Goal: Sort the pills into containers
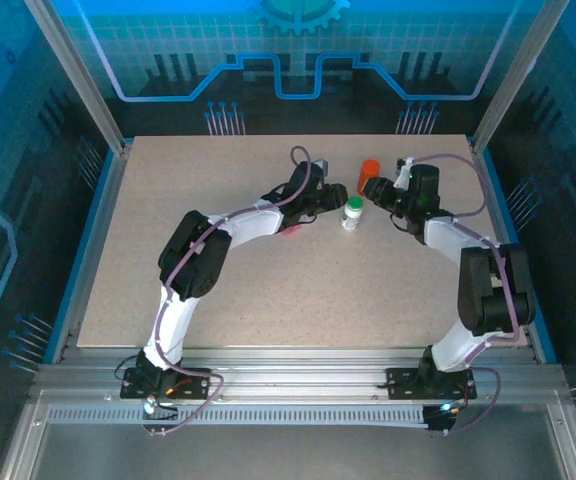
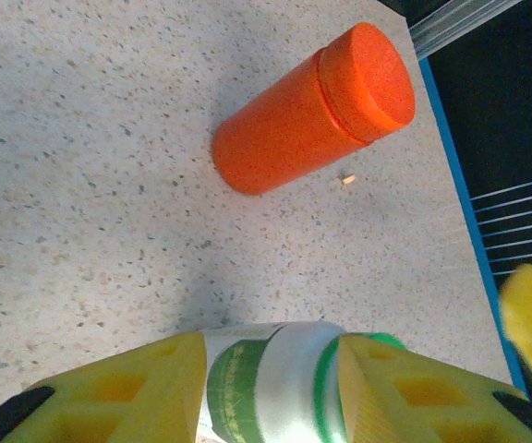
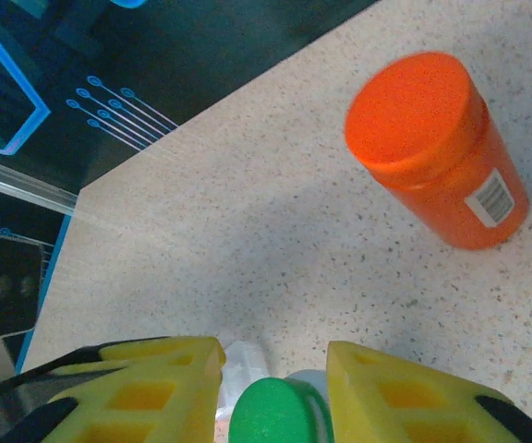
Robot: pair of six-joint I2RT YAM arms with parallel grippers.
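Standing upright toward the far edge of the surface (image 1: 268, 290), the green-capped white bottle (image 1: 352, 214) sat hemmed in: your left tool (image 2: 271, 346) flanked its body, grip impossible to tell; your right tool (image 3: 273, 355) straddled its cap (image 3: 268, 411), released.

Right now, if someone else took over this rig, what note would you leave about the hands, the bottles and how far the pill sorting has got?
Left hand: fingers flank the white bottle at its body; I cannot tell whether they grip it.
Right hand: open, a finger on either side of the green cap, gaps showing.
Orange bottle: upright beyond it, capped, untouched.
Done: no sorting visible; both bottles are capped.
Left: open the containers and sort the pills. A tiny pale speck by the orange bottle may be one.
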